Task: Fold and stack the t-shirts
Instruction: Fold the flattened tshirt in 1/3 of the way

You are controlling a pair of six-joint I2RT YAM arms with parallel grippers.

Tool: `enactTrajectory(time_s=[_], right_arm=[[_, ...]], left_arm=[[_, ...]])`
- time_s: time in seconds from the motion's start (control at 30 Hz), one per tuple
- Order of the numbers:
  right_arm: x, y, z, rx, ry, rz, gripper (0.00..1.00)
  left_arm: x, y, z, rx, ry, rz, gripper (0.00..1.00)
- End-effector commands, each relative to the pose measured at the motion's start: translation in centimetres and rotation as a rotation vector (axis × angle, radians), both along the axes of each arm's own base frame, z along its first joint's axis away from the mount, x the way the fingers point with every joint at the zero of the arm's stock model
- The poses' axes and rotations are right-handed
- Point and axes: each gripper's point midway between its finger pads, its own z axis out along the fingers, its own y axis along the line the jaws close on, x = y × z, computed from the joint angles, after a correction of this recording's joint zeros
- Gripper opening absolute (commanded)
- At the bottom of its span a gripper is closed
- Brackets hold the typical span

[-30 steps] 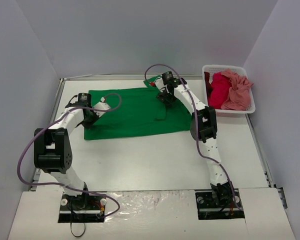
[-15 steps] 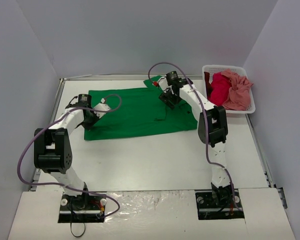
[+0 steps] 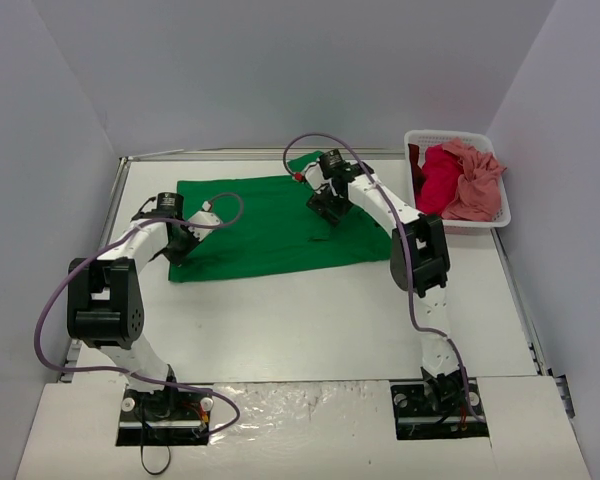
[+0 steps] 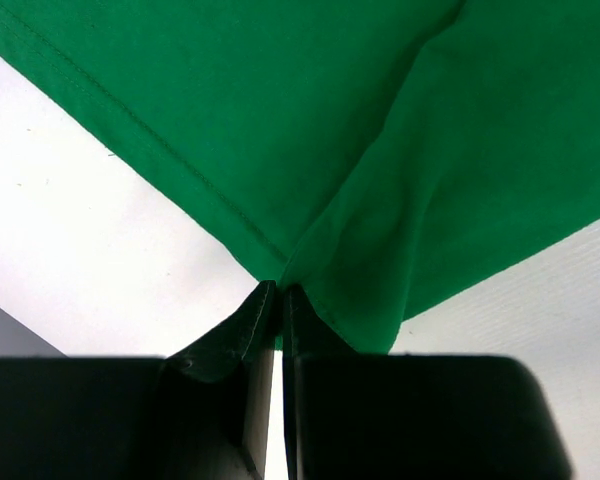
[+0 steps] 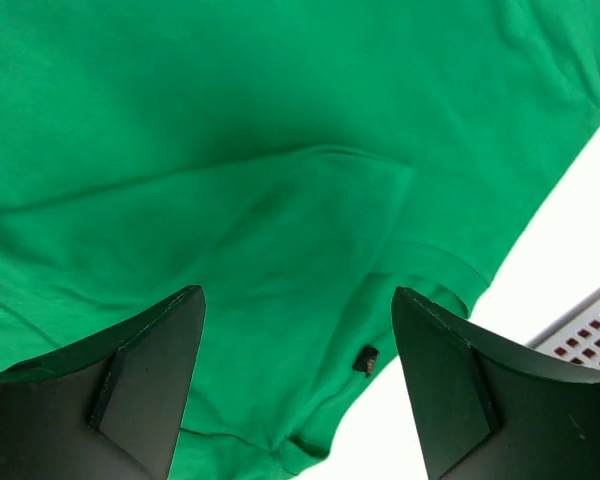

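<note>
Green t-shirt point(image 3: 270, 225) is lying spread flat across the far half of the table point(image 3: 310, 310) in the overhead view. The left gripper point(image 3: 177, 243) is sitting at the shirt's near left corner, and the right gripper point(image 3: 325, 207) is hanging over its far right part. A red t-shirt point(image 3: 438, 180) and a pink t-shirt point(image 3: 477, 182) are lying crumpled together in the basket point(image 3: 450, 133) at the far right.

Through the left wrist camera, the left gripper point(image 4: 278, 295) is pinching the green t-shirt point(image 4: 380, 130) at its hem, jaws clenched on the cloth, which is puckering into a crease running away from the grip.

Through the right wrist camera, the right gripper point(image 5: 295, 295) is holding its jaws wide apart above the green t-shirt point(image 5: 230, 150), grasping nothing. A small dark tag point(image 5: 365, 360) is showing near the shirt's edge, and the basket point(image 5: 590, 330) is peeking in at the right.
</note>
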Motion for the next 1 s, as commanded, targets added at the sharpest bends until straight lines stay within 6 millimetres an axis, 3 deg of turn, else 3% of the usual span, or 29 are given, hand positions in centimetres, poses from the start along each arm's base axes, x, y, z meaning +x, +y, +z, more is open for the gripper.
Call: enactTrajectory(time_s=[0.0,0.27,0.53,0.77,0.97], right_arm=[[-0.5,1.2,-0.4,-0.008,0.011,0.015,0.71],[-0.8,1.3,-1.4,-0.034,0.025,0.021,0.72],[-2.3,0.6,-2.5,-0.050,0.069,0.028,0.72],[-2.7,0.4,-0.8,-0.029,0.048,0.028,0.73],[-3.4,0.0,-1.5,-0.039,0.069,0.031,0.73]], left_arm=[[0.2,0.1,1.4,-0.015,-0.044,0.015,0.03],[-0.1,0.1,1.0,-0.014,-0.038,0.013,0.02],[-0.1,-0.2,0.7,-0.032,-0.033,0.015,0.02],[-0.1,-0.4,0.6,-0.044,-0.032,0.020,0.02],[-0.1,-0.5,0.6,-0.051,-0.031,0.020,0.02]])
